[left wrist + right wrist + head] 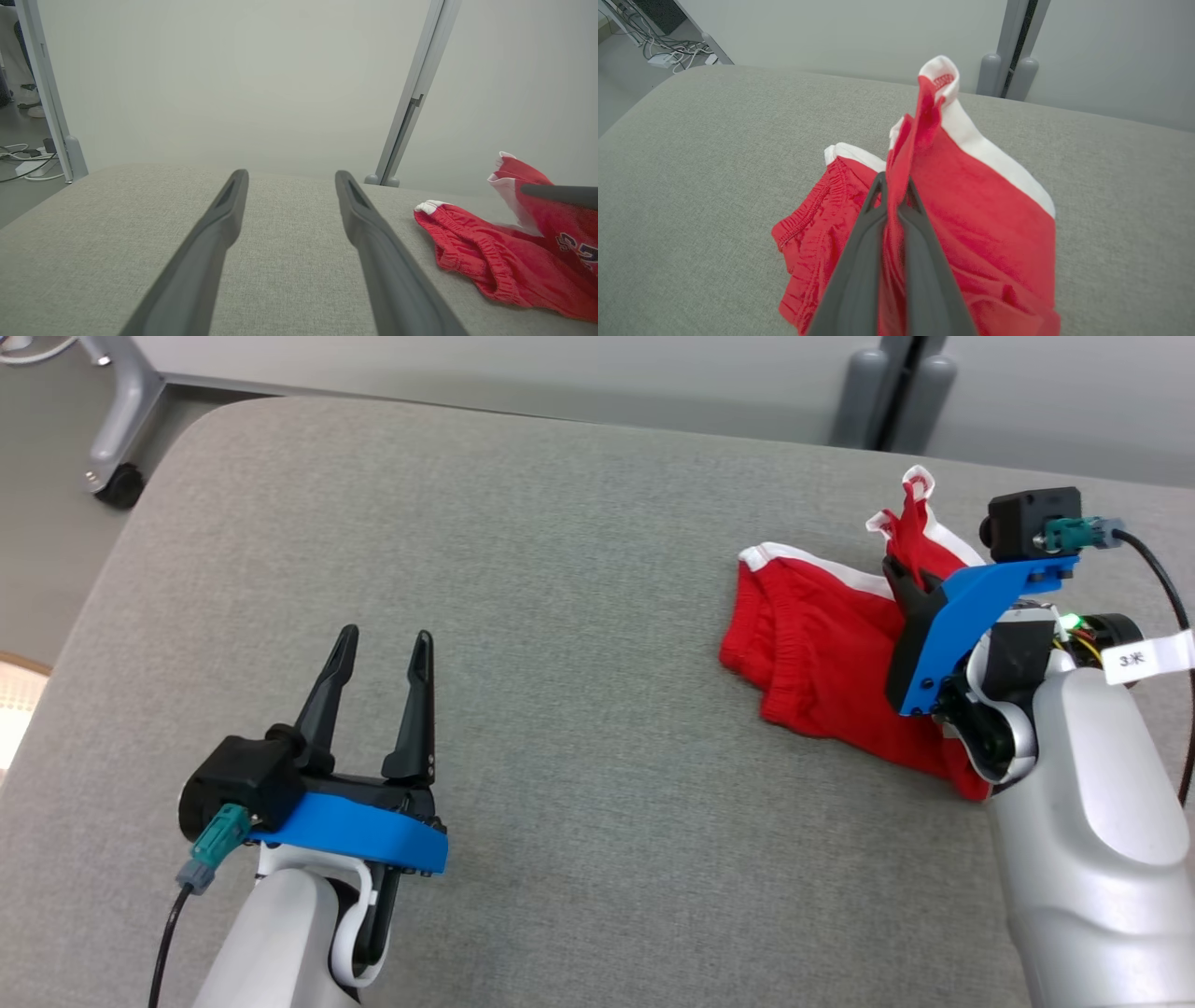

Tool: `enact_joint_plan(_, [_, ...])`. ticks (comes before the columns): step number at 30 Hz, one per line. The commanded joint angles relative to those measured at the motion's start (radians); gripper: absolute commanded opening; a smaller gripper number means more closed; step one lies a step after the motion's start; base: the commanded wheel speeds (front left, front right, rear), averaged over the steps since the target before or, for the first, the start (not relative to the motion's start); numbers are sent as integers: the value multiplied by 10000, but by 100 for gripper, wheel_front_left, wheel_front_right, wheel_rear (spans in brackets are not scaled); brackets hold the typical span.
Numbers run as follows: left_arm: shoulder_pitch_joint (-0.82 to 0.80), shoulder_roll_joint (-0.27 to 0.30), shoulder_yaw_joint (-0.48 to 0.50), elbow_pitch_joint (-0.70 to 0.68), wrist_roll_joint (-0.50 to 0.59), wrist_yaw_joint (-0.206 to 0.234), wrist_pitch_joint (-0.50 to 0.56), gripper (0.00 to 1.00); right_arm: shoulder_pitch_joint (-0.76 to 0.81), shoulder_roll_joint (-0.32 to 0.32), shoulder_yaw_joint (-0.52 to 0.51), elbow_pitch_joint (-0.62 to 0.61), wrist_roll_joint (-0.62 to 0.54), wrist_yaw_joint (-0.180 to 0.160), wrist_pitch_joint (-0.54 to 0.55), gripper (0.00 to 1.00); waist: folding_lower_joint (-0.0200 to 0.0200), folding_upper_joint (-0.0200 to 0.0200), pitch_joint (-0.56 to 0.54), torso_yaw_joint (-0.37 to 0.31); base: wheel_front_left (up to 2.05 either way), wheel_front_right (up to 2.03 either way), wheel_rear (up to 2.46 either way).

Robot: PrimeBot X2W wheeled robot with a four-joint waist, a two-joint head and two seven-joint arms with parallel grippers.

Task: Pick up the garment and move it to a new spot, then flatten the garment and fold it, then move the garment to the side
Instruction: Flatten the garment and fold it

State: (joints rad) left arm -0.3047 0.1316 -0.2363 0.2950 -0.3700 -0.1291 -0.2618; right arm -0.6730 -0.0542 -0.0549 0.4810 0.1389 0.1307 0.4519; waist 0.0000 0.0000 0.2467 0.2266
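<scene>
The right tool [904, 574] is clamping a raised fold of the red shorts [812, 644], lying at three o'clock from the left tool [381, 644], whose jaws are standing apart.

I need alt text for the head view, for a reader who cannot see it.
The right gripper is shut on a fold of the red garment with white trim, holding that part raised above the grey padded surface at the right. The left gripper is open and empty at the lower left, apart from the garment.
</scene>
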Motion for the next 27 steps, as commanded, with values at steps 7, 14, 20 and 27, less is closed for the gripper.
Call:
enact_joint_plan(7, [-302,-65,-307,145,-154,-21,-43,100,-658,16,672,1930,472,1,-732,0,0,0,187,720,0,0,0])
enact_joint_plan(14, [-288,-92,-230,172,-143,-21,-41,100,-1078,19,997,3006,820,1,-1447,100,0,0,202,757,0,0,0])
enact_joint_plan(20, [-248,-89,-67,137,-89,-21,-41,100,-1493,20,2045,2682,2684,1,-1988,100,0,0,72,447,0,0,0])
enact_joint_plan(27, [137,-20,357,82,-27,-21,-41,100,-657,-597,1999,827,2163,1,-2796,100,0,0,-355,-160,0,0,0])
